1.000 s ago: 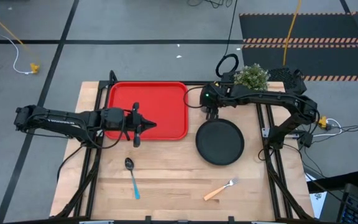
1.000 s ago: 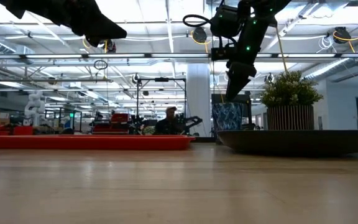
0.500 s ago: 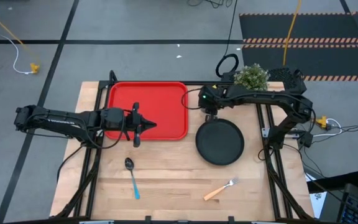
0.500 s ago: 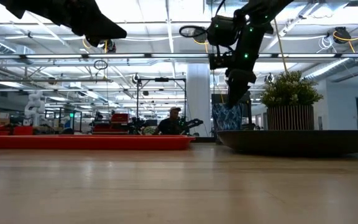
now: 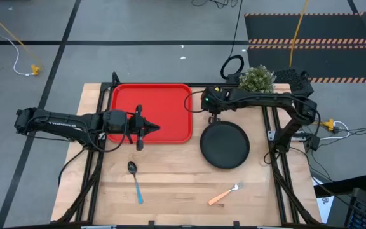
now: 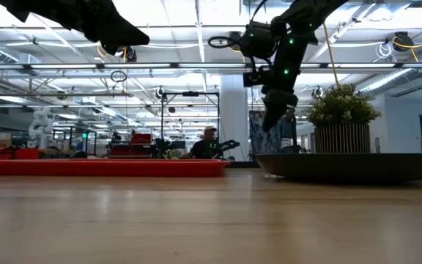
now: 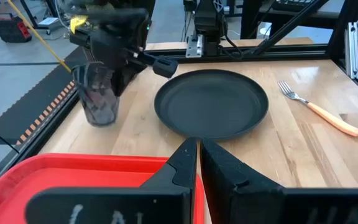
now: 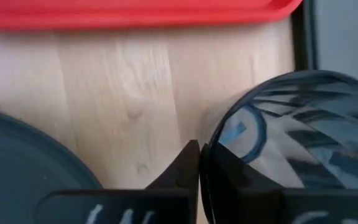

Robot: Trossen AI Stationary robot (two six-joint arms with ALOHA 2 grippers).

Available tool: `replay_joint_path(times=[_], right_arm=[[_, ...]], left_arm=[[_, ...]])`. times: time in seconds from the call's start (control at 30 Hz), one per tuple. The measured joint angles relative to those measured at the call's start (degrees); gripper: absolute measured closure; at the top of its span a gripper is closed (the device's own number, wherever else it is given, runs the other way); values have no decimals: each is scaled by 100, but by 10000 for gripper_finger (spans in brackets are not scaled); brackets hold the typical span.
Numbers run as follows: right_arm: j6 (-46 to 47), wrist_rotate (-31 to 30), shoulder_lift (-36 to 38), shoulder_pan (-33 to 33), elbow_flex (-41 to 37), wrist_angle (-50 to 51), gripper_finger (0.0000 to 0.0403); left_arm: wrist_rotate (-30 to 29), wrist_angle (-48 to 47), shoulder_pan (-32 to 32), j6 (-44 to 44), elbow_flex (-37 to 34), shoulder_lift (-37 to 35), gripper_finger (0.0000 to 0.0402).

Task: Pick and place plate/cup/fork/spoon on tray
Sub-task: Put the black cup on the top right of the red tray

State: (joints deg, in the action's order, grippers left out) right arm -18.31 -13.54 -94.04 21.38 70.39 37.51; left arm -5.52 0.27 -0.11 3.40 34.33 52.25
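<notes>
The main risk is at the cup [image 7: 99, 94]: the right gripper [image 7: 118, 59] hangs right over it, between the tray [image 5: 150, 102] and the plant [image 5: 257, 77], and its own view shows the two fingers closed astride the rim, the cup's wall pinched between them. Whether they hold the cup firmly I cannot tell. The left gripper [image 5: 140, 129] waits at the tray's near edge, fingers nearly closed with only a thin slit between them, holding nothing. The plate [image 5: 225, 145] lies on the table beside the tray, the spoon [image 5: 135, 180] and fork [image 5: 225, 193] nearer the front edge, all still off the tray.
</notes>
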Motion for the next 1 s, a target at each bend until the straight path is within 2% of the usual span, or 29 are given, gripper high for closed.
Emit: replay_joint_path(times=[0.27, 0.7, 1.0], right_arm=[[-50, 5, 297, -111, 255, 6, 399], [-47, -165, 293, -347, 1763, 48, 397], [-392, -144, -323, -351, 3016, 197, 397]], left_arm=[[0, 4, 3, 2, -2, 0, 376], [0, 1, 3, 2, -2, 0, 376], [-1, 0, 3, -4, -2, -2, 376]])
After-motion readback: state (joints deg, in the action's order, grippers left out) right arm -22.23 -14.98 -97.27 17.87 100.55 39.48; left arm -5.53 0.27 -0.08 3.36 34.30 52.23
